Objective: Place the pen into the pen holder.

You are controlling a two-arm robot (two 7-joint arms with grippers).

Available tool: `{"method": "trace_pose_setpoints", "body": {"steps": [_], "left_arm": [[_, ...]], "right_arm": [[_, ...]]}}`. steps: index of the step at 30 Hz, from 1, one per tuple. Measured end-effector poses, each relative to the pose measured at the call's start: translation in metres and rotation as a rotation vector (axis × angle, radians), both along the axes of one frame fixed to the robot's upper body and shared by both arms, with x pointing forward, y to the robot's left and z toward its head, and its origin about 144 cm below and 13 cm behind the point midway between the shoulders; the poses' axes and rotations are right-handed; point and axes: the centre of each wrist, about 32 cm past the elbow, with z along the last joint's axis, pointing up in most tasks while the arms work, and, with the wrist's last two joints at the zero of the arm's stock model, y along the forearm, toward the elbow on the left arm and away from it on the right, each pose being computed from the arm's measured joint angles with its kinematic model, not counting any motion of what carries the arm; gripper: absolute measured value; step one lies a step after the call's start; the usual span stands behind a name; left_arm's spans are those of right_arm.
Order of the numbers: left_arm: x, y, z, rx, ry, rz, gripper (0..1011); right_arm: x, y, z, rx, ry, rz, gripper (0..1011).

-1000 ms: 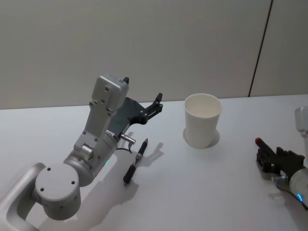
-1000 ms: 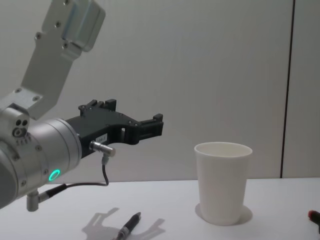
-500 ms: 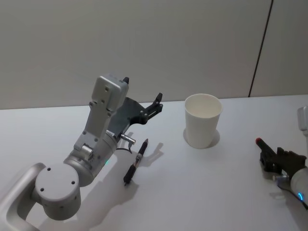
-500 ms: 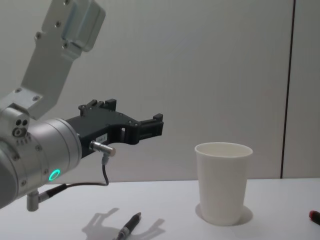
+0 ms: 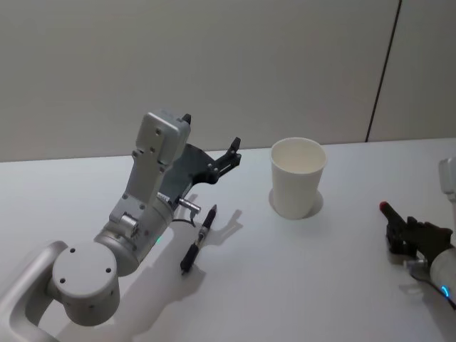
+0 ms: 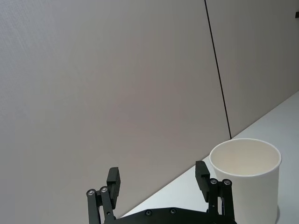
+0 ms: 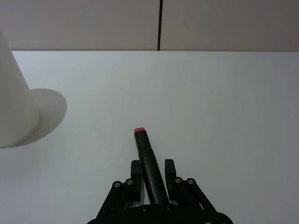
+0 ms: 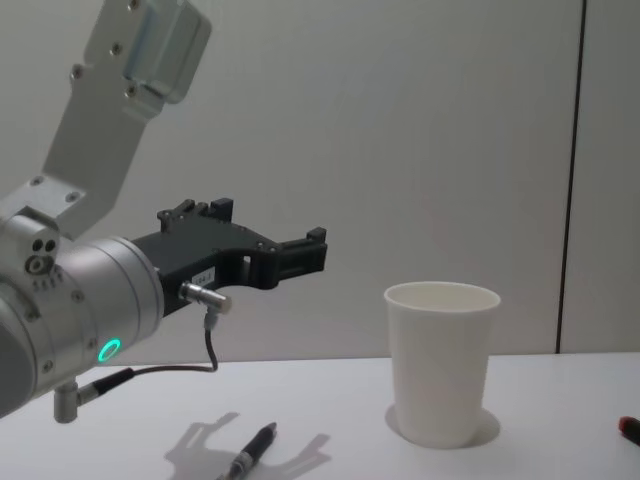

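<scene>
Bare lab-like test room: plain white table (image 5: 299,285), blank grey wall panels (image 5: 214,64), dark seam (image 5: 385,71).

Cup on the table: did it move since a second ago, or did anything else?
Hardly anything. The white paper cup, the loose black pen and the wall seam all slid slightly left in the head and chest views, so the cameras probably shifted. The right hand edged slightly right, still shut on its red-tipped pen. The left hand stayed open and raised. Nothing was grabbed or dropped.

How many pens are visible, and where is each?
2. One pen lies on the table near the raised left gripper; a red-tipped pen sits in the right gripper's jaws. The cup's bottom is hidden.
</scene>
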Motion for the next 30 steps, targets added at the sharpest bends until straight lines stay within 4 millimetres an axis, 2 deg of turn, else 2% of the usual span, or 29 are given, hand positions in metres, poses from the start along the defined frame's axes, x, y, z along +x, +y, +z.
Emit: {"method": "trace_pose_setpoints", "body": {"steps": [13,30], "left_arm": [[0.0,0.0,0.0,0.0,0.0,0.0,1001],[0.0,0.0,0.0,0.0,0.0,0.0,1001]], "right_arm": [[-0.0026,0.0009,-0.0034,-0.016,-0.055,0.057,187],[-0.0024,0.0038,-0.0018,-0.026,-0.156,0.095,187]]}}
